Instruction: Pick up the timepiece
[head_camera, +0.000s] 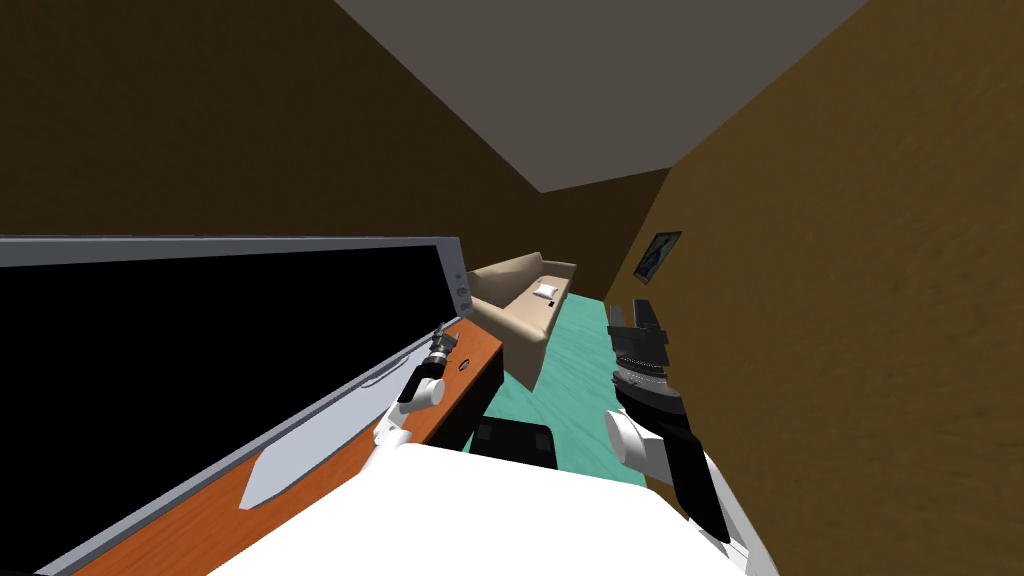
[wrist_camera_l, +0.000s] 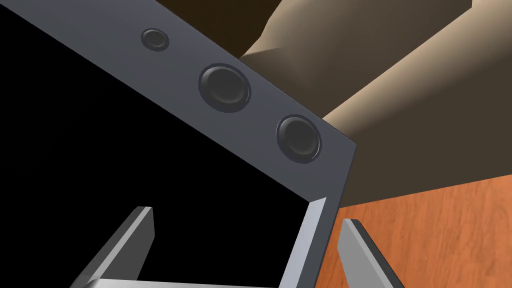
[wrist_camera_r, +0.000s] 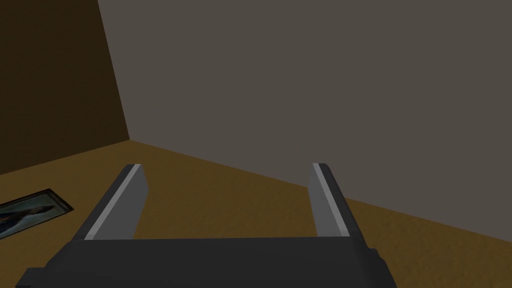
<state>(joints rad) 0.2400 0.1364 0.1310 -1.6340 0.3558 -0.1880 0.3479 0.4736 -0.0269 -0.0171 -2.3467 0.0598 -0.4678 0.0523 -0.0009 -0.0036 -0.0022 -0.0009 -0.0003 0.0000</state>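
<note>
The timepiece, a small dark ring, lies on the orange counter near its far end. It sits just beside the left hand, on the side away from the television. That nearer hand has its fingers apart and points at the screen's corner. The right hand, also spread, hangs well apart.

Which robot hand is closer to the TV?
Left. The left gripper is right at a corner of the TV. The right gripper is off to the side, apart from it.
</note>
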